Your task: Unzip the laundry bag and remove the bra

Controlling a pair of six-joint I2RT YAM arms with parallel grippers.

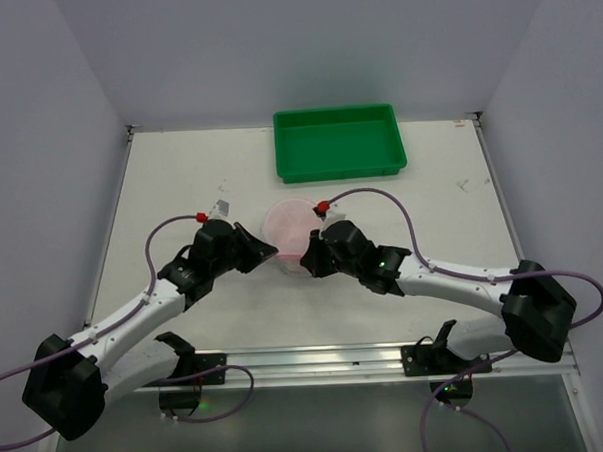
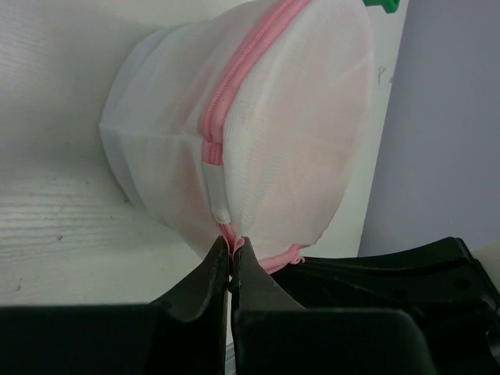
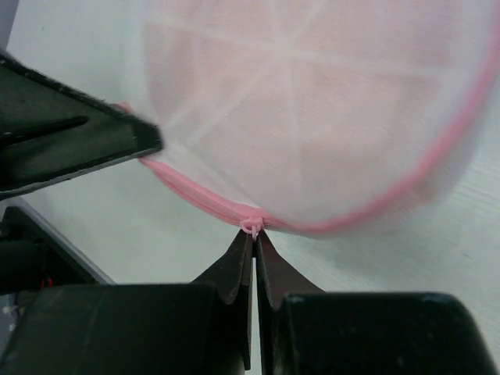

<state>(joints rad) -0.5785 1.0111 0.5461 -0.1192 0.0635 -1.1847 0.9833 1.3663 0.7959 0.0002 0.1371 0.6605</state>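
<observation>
The left pincer is clenching its two black fingers on a sliver of the pink zipper trim at the rim of the laundry bag, just below a small white tab that is lying over the zip line. The fingertips are pressing together with only the pink strip between them. In the left wrist view the zipper above the tab is showing closed, as far as it can be followed.

The right pincer is likewise clamping down, its tips nipping a tiny pink loop that is hanging from the trim on the opposite side of the rim (what exactly that loop is cannot be told). One black finger of the left pincer is reaching into the right wrist view from the left edge.

Between the two pincers the bag is sitting near the middle of the desk, a round drum of white mesh with one flat face turning upward and slightly tilting. The bra is lying inside the bag, showing only as a pale pink blur through the mesh, its shape too soft to make out.

Beyond the bag, a green tray is resting against the far edge of the desk, somewhat toward the far right corner and apart from the bag. Both arms are angling inward from the near edge, the left from the near left corner, the right from the near right.
</observation>
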